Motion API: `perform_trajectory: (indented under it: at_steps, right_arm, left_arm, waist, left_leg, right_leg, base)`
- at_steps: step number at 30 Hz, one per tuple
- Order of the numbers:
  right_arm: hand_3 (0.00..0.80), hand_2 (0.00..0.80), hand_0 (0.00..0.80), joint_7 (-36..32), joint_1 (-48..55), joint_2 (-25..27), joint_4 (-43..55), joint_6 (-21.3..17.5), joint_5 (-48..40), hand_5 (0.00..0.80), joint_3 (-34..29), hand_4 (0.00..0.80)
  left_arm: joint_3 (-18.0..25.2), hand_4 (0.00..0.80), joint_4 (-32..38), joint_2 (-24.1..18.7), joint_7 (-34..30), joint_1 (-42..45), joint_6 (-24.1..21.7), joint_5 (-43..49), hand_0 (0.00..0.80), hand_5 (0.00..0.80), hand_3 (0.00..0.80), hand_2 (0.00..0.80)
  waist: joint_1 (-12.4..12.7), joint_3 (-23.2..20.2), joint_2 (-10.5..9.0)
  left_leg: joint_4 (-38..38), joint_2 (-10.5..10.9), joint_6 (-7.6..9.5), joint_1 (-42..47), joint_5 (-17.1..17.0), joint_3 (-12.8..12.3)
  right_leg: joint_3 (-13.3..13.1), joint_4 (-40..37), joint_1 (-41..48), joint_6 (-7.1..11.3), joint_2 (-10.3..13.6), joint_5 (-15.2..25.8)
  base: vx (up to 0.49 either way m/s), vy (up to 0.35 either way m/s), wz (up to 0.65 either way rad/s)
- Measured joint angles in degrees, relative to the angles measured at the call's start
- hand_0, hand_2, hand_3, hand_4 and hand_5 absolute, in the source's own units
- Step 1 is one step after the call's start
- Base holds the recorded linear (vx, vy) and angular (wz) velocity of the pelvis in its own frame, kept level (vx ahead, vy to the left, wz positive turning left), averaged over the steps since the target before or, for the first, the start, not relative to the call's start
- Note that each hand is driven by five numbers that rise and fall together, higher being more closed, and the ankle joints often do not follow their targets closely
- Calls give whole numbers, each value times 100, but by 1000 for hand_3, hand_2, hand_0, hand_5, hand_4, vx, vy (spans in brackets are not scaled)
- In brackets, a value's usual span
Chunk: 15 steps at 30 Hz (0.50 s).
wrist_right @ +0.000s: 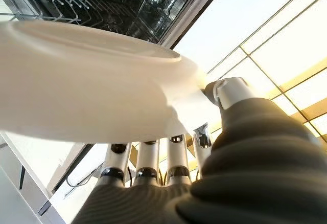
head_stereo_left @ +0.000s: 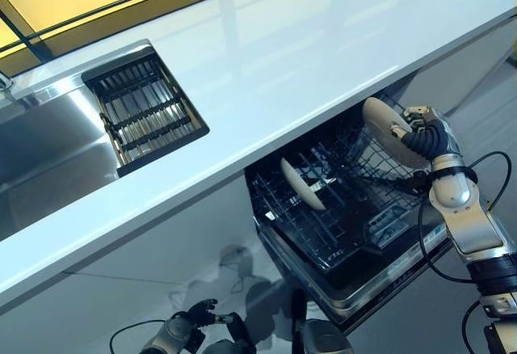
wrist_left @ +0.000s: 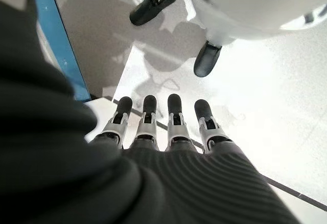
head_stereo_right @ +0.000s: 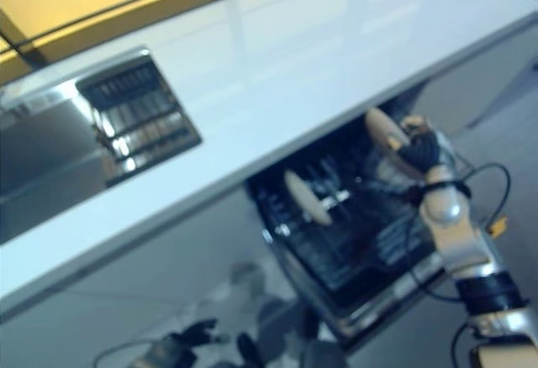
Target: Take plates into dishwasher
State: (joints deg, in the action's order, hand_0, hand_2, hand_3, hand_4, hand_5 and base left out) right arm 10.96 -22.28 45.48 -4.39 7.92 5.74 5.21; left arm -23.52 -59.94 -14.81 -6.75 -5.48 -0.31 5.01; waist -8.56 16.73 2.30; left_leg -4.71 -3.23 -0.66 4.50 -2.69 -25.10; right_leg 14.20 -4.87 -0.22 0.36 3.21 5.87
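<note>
My right hand [head_stereo_left: 426, 134] is shut on a cream plate [head_stereo_left: 388, 128], pinching its rim between thumb and fingers [wrist_right: 148, 157]. It holds the plate on edge over the right side of the pulled-out dishwasher rack [head_stereo_left: 347, 208]. The plate fills the right wrist view [wrist_right: 87, 91] with the rack's wires behind it. A second cream plate [head_stereo_left: 303, 184] stands on edge in the rack's left part. My left hand [head_stereo_left: 190, 326] hangs low at the bottom of the view, away from the rack, with fingers [wrist_left: 171, 121] straight and empty.
The white countertop [head_stereo_left: 266, 71] runs above the dishwasher opening. A steel sink [head_stereo_left: 40, 152] with a dark drainer rack [head_stereo_left: 145, 111] sits at the left. The dishwasher's lower front edge [head_stereo_left: 355, 297] juts out toward me.
</note>
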Motion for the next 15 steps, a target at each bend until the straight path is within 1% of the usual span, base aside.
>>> perform_trajectory:
  at_steps: [5,8,12,15]
  right_arm:
    - [800,800,800,-89,-2,-5,-25,140,-123,800,60,800]
    - [800,800,800,-119,-6,-22,-68,251,-191,800,250,800]
    - [800,800,800,-183,-27,-162,-290,283,-191,800,427,800]
    - [800,800,800,-195,-31,-274,-539,387,-192,800,579,800]
  left_arm:
    - [0,0,1,-2,-2,3,31,3,0,0,0,0]
    - [0,0,0,-8,-4,17,82,3,0,0,0,0]
    - [-1,0,1,-20,-4,9,114,2,0,0,0,0]
    - [-2,0,4,-25,-18,-21,123,-2,0,0,0,0]
  waist:
    - [14,-30,-29]
    - [13,-50,-24]
    - [21,-54,-22]
    - [40,-56,-16]
  left_leg:
    - [10,-2,0,-1,-1,1]
    - [15,-4,0,-2,-1,1]
    - [28,-9,0,-8,-1,4]
    - [35,-10,0,-21,-1,15]
  right_leg:
    - [1,0,2,-4,1,5]
    - [2,0,2,-6,1,7]
    - [4,0,3,-10,1,11]
    - [18,-1,2,-12,5,12]
  base:
    - [0,0,0]
    - [0,0,0]
    - [0,0,0]
    - [0,0,0]
